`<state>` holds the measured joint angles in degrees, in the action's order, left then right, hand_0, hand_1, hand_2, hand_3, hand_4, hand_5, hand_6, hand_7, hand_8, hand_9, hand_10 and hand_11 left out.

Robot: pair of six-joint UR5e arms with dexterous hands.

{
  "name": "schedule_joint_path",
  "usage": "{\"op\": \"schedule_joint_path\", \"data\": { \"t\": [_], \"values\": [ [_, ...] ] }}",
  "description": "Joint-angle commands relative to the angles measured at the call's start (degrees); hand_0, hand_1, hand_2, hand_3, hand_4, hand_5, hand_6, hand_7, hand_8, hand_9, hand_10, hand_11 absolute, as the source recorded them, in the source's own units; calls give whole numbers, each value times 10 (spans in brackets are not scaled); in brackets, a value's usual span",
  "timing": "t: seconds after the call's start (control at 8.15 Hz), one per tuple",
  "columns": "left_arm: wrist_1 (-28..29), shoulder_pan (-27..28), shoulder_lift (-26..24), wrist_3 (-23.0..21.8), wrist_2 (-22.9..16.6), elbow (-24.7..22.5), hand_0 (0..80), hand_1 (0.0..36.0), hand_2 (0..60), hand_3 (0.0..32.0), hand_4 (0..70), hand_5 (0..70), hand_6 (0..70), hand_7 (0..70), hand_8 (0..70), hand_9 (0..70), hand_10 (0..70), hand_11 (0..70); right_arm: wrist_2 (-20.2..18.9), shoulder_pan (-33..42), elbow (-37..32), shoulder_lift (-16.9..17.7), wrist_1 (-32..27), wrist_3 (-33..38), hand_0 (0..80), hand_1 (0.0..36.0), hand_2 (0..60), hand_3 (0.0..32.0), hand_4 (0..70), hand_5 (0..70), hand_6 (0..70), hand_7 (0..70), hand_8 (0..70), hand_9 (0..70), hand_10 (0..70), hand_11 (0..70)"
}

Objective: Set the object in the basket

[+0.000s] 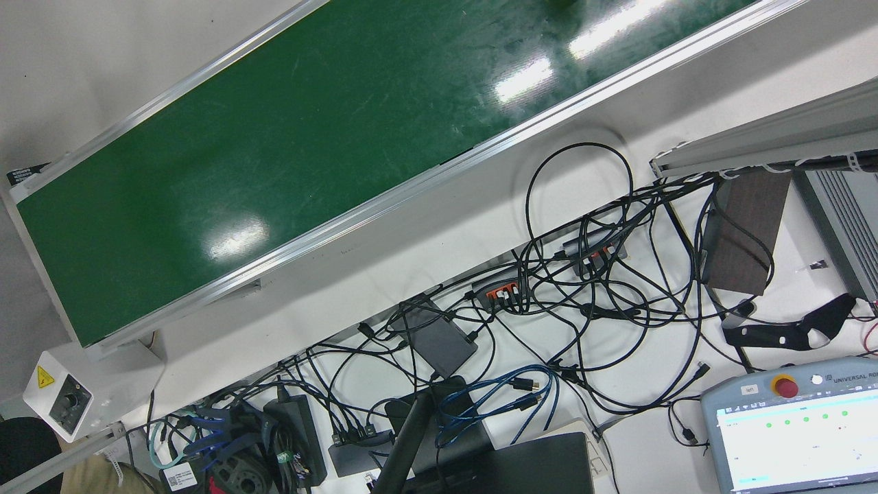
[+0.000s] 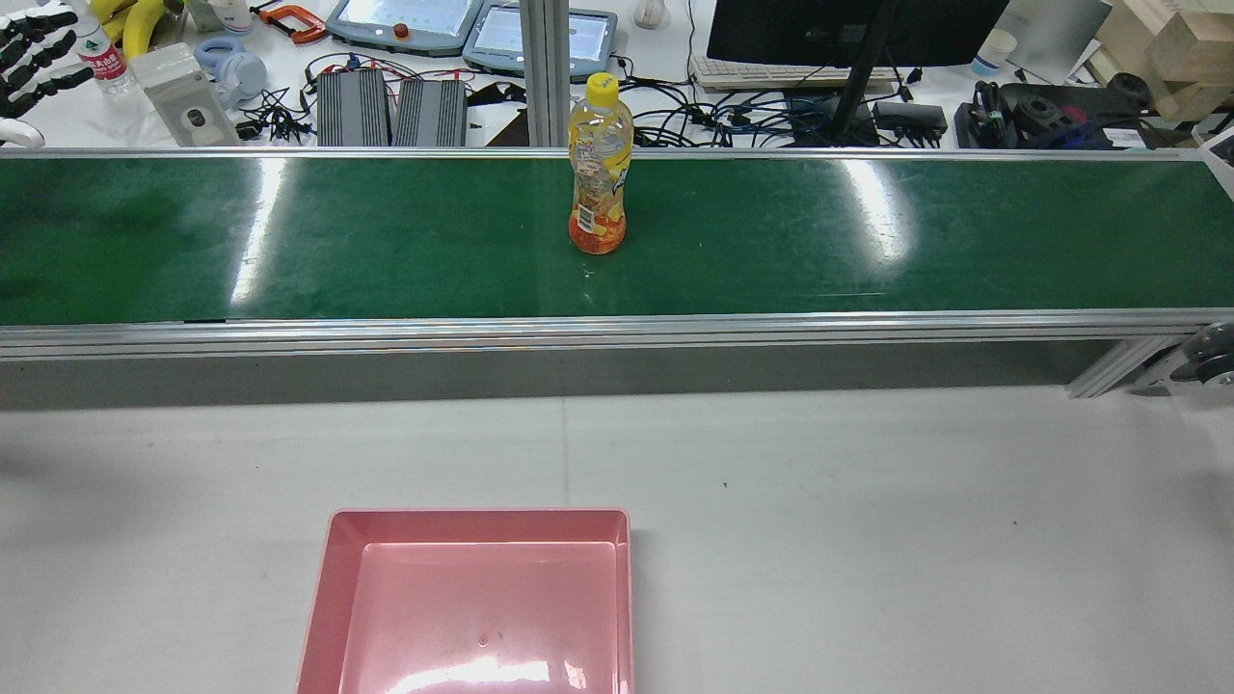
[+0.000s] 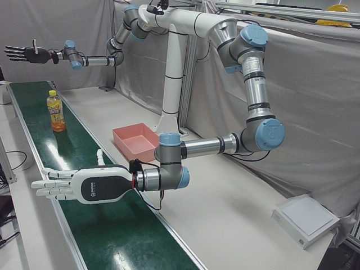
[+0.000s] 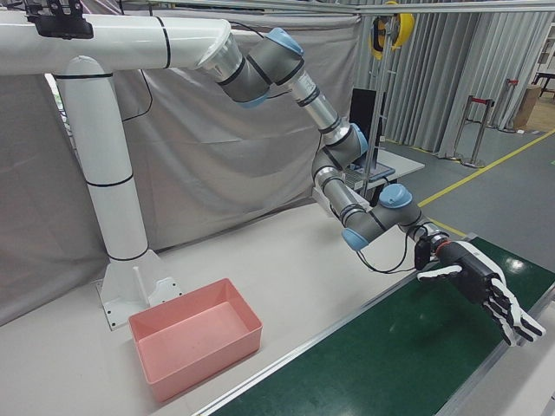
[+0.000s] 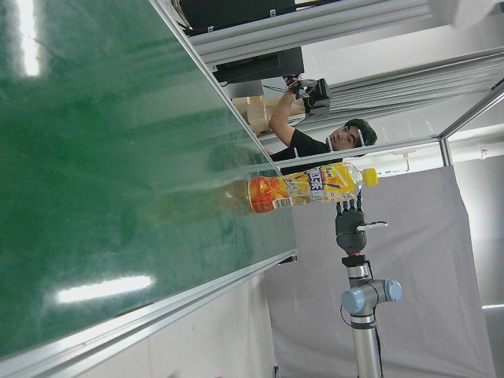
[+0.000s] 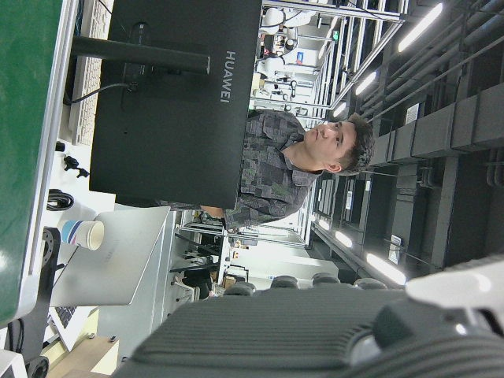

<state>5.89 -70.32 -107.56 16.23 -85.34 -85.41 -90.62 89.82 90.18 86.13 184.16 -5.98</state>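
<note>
Upright on the green belt stands the juice bottle, near the belt's middle and closer to its far rail. Its long axis is vertical and the yellow cap points to 12 o'clock in the rear view.

You risk toppling it. It looks tall and narrow-footed, so a finger that strikes high on its side would probably tip it, and once down it could roll along or off the belt. Its smooth wall may also slip in a loose grasp. On the carry, a low path could catch the near rail.

The left robot hand is spread wide and holds nothing. It is well apart from the bottle, at about 10 o'clock in the rear view. The right robot hand is likewise splayed and empty over the belt, well apart on the other side.

The pink basket sits empty on the bench, at about 7 o'clock from the bottle.
</note>
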Motion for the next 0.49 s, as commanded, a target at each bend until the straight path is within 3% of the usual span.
{"op": "schedule_joint_path", "data": {
  "t": [0.0,0.25,0.37],
  "values": [
    [-5,2,-19,6,-1,-4,579,131,0,0,98,190,0,46,33,42,81,137,0,0,0,0,0,0,0,0,0,0,0,0,0,0,0,0,0,0],
    [-16,19,-38,7,-1,-6,586,130,0,0,109,203,0,47,43,55,88,147,0,0,0,0,0,0,0,0,0,0,0,0,0,0,0,0,0,0],
    [-38,54,-63,16,-1,-4,582,119,0,0,116,201,0,51,45,57,87,145,0,0,0,0,0,0,0,0,0,0,0,0,0,0,0,0,0,0]
  ]
}}
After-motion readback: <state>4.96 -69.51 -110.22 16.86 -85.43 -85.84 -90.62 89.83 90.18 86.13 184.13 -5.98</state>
